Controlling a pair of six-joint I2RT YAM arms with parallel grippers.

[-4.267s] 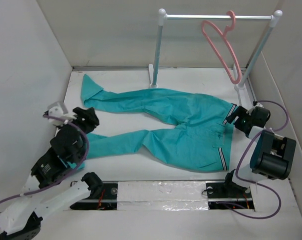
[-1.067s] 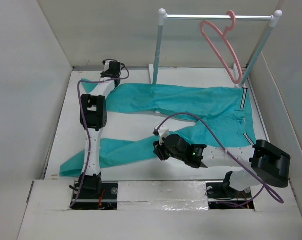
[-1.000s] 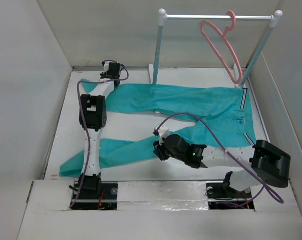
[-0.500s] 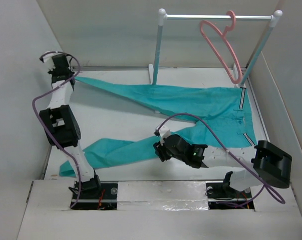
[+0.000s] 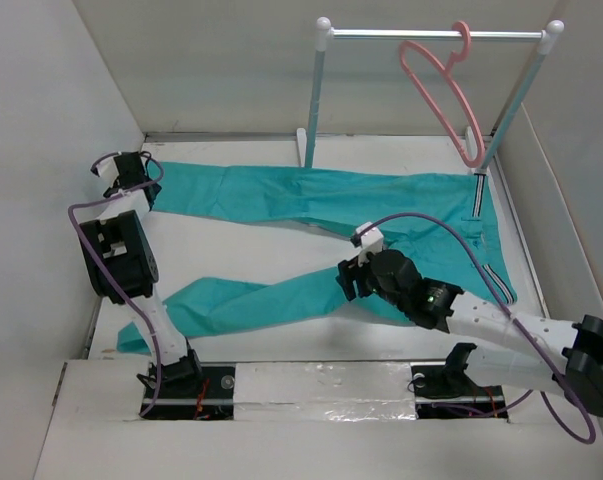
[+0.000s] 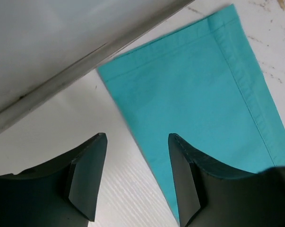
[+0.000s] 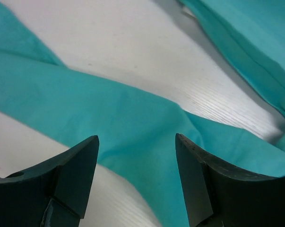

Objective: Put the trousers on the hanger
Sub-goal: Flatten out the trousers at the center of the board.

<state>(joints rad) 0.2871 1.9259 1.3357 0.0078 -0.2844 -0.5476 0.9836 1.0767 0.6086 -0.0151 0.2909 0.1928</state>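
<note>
The teal trousers lie flat on the table, the far leg stretched to the back left, the near leg running to the front left, the striped waistband at the right. The pink hanger hangs on the rail. My left gripper is open and empty over the far leg's cuff, its jaws straddling the cloth's edge. My right gripper is open and empty just above the near leg by the crotch.
The white-and-grey rail stand stands at the back, its feet beside the trousers. White walls close in the left, back and right. The left arm's purple cable loops near the left wall.
My left gripper let go of the far leg's cuff, which now lies flat by the left wall, and dropped to the table. My right gripper shifted right and farther along the near leg.
</note>
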